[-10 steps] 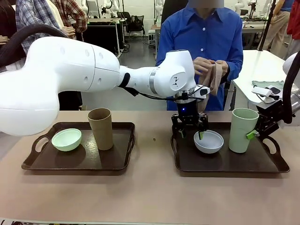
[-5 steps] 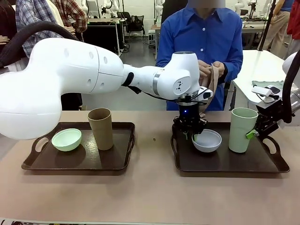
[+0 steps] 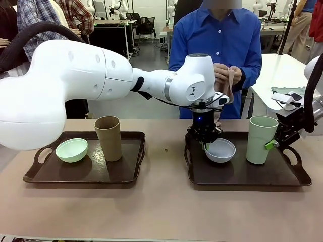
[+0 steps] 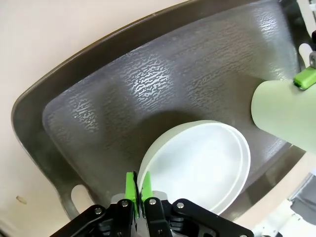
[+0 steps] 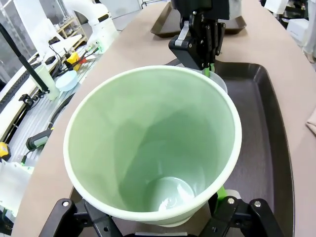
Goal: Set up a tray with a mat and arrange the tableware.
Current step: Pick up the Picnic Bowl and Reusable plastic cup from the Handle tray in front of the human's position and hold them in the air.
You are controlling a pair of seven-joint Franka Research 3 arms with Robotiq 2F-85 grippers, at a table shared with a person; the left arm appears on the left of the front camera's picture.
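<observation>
Pale bowl (image 3: 220,150) hangs tilted just over the right tray (image 3: 242,177), its near rim pinched tight in the left gripper (image 3: 205,144). Beside it, the right gripper (image 3: 273,144) clasps the green cup (image 3: 261,139). Likely reason: get these 2 pieces off so the person's mat (image 3: 229,83) can line the tray.

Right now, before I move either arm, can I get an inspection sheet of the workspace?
Surface: tan table; dark left tray and right tray side by side, no mat laid yet.
Job's things: mint green bowl and tan-brown cup on left tray; pale blue-white bowl, tilted, and pale green cup on right tray.
Clutter: small speck between the trays.
Grippers: left gripper shut on pale blue-white bowl's rim; right gripper part open around pale green cup.
Cables: black hose over the left arm.
Surroundings: person opposite, holding tan cloth; white side table at right.
</observation>
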